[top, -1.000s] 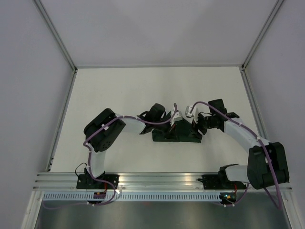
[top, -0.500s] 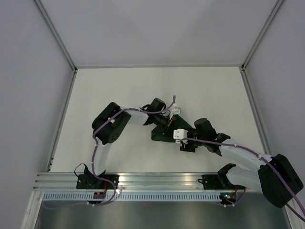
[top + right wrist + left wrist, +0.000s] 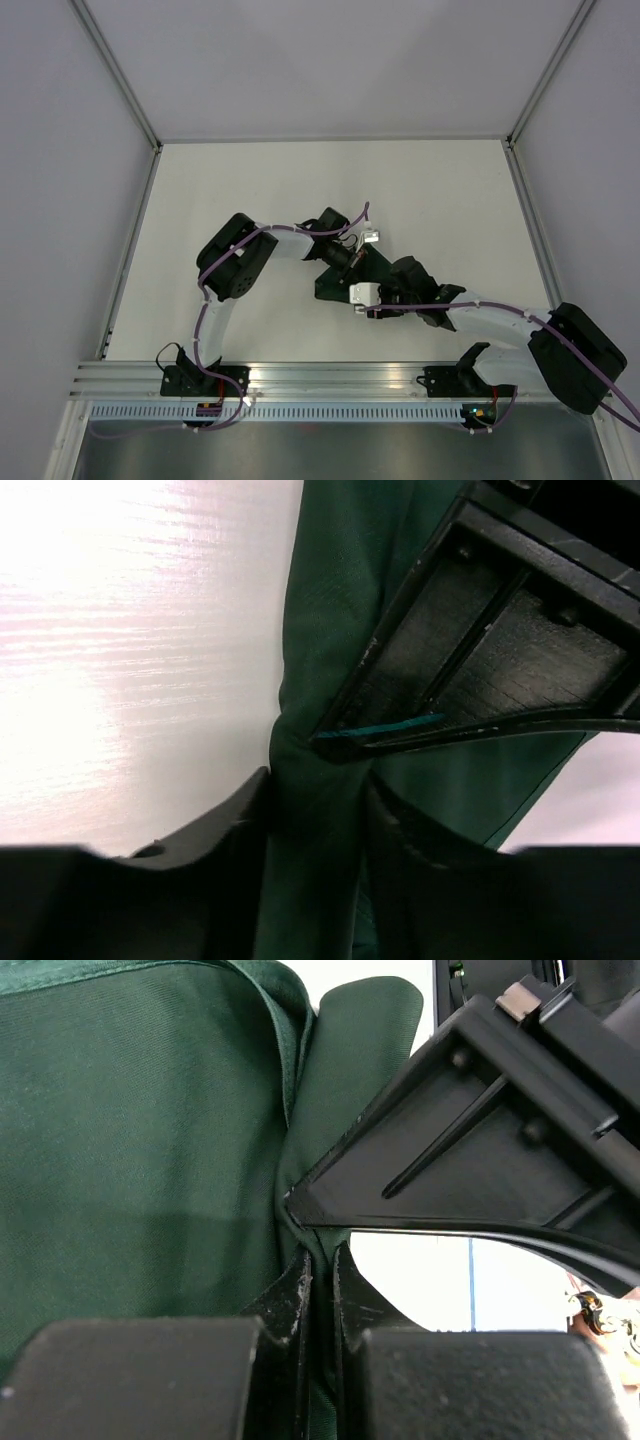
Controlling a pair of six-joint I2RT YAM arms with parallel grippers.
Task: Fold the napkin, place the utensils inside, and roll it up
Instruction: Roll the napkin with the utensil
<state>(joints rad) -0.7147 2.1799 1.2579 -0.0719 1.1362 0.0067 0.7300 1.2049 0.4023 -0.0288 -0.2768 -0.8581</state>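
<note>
The dark green napkin (image 3: 330, 286) lies bunched at the table's middle, lifted between both grippers. My left gripper (image 3: 352, 264) is shut on a thin fold of it; in the left wrist view that fold (image 3: 321, 1260) runs down between the closed fingers (image 3: 290, 1295). My right gripper (image 3: 374, 294) comes in from the near right and is closing on a thicker bunch of the napkin (image 3: 315, 810). The two grippers' tips are almost touching: the right finger (image 3: 470, 1140) fills the left wrist view, the left finger (image 3: 490, 650) the right wrist view. The fork is hidden.
The white tabletop (image 3: 300, 190) is walled by grey panels on three sides, with metal rails (image 3: 340, 375) along the near edge. The two arm bases stand at that edge.
My right arm has swung from the napkin's right end round to its near side and moved left. The napkin has gone from a wide folded triangle to a bunched, lifted shape. My left gripper has turned but hardly shifted.
</note>
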